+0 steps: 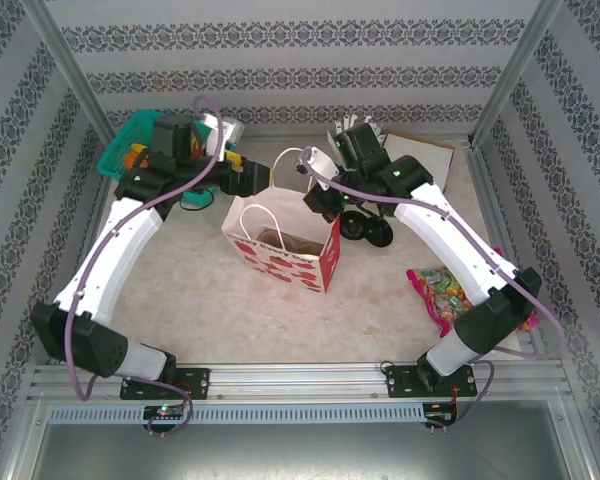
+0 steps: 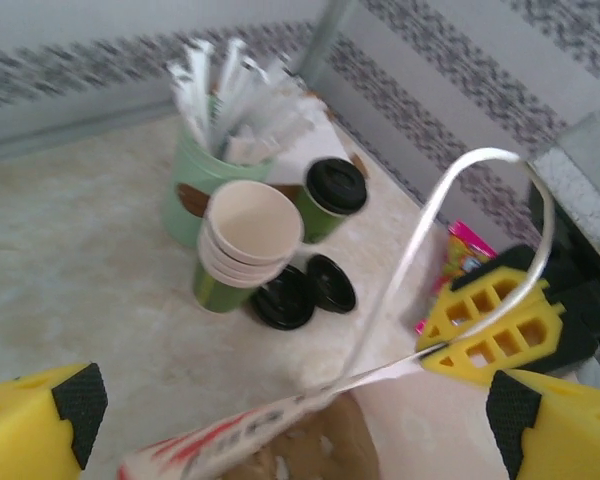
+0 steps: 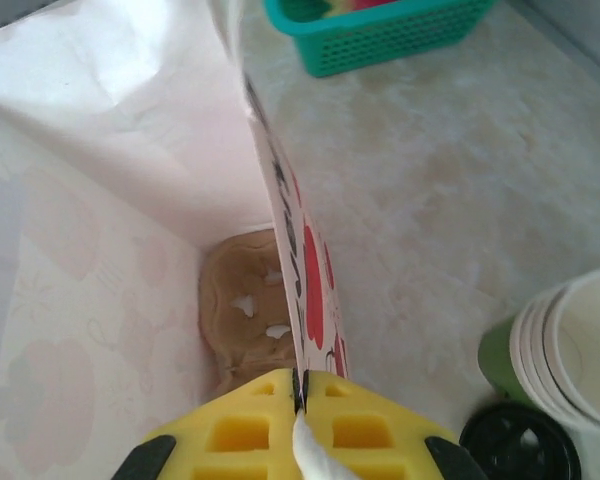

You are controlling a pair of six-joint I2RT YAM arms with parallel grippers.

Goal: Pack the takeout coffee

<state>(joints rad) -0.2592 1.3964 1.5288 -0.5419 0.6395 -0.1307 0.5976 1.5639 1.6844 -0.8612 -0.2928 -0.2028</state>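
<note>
keep the bag mouth open

left gripper (image 2: 295,405) hangs wide open and empty by the rim of the paper bag (image 1: 280,262). right gripper (image 3: 300,395) is pinched on the bag wall; best pull it outward. the takeout coffee (image 2: 330,195) stands ahead of the left gripper, beyond the stacked cups (image 2: 245,240).

Bright, even light, soft shadows; left wrist view blurred, paper bag (image 3: 100,250) interior washed out.
</note>
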